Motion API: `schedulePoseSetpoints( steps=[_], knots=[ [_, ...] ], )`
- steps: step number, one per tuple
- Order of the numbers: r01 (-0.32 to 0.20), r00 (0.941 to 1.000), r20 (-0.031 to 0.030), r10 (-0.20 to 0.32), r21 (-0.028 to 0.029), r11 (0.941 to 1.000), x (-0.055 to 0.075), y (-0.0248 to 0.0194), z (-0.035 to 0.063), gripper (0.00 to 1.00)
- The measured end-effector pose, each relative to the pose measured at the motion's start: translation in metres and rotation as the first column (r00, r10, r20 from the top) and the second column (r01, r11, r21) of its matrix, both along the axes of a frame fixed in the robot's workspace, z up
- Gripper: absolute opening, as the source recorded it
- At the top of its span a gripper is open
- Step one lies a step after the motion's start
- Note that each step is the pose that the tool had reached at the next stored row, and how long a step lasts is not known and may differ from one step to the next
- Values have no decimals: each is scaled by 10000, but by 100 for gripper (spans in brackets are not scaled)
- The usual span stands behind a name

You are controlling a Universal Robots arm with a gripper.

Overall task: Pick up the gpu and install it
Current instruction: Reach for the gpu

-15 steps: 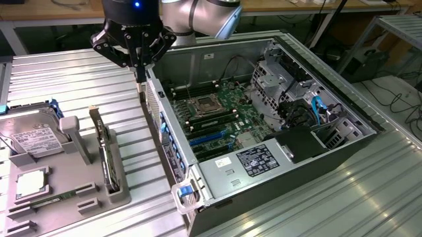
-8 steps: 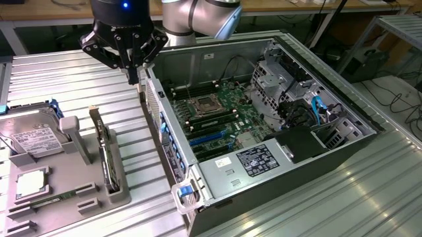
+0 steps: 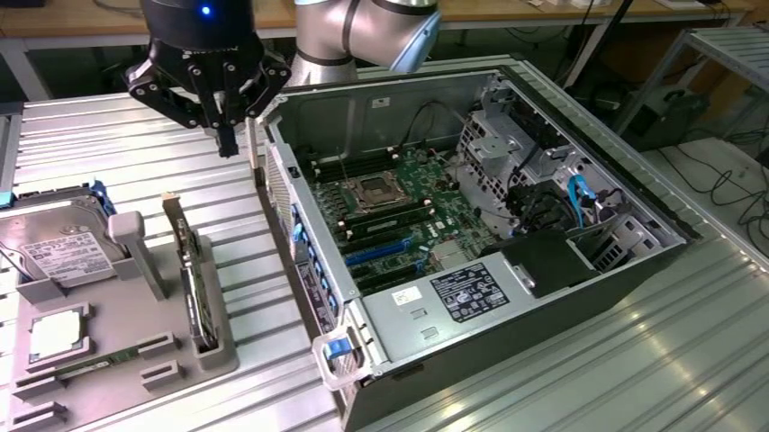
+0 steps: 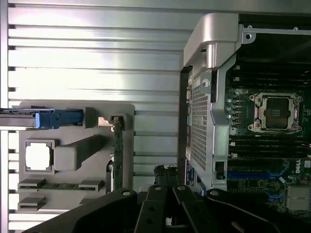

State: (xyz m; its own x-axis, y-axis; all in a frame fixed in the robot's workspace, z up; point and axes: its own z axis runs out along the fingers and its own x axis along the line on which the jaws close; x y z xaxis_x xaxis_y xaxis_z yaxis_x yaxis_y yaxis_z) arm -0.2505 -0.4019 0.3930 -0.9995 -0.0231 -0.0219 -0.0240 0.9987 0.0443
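Note:
The gpu (image 3: 189, 263) is a thin dark card standing on edge in a slot of the grey holder (image 3: 135, 335), its pale bracket end toward the back. In the wrist view the gpu (image 4: 117, 151) shows edge-on in the holder (image 4: 77, 145). My gripper (image 3: 225, 137) hangs above the ribbed table, behind the holder and beside the rear corner of the open computer case (image 3: 397, 297). Its fingers are shut together with nothing between them. The gripper (image 4: 165, 177) is apart from the card.
A silver hard drive (image 3: 58, 250) with blue clips and a square chip (image 3: 56, 333) sit in the same holder. The case wall (image 4: 201, 126) stands close to the gripper. Inside the case are the motherboard (image 3: 391, 211) with blue slots (image 3: 382, 252) and a black shroud (image 3: 553, 261).

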Motion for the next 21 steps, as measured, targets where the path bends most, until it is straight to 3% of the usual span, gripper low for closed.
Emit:
schedulePoseSetpoints(
  steps=[21],
  knots=[
    [-24, 10000, -2, 24, 1, 10000, -370, -27, -1, 11]
  ],
)
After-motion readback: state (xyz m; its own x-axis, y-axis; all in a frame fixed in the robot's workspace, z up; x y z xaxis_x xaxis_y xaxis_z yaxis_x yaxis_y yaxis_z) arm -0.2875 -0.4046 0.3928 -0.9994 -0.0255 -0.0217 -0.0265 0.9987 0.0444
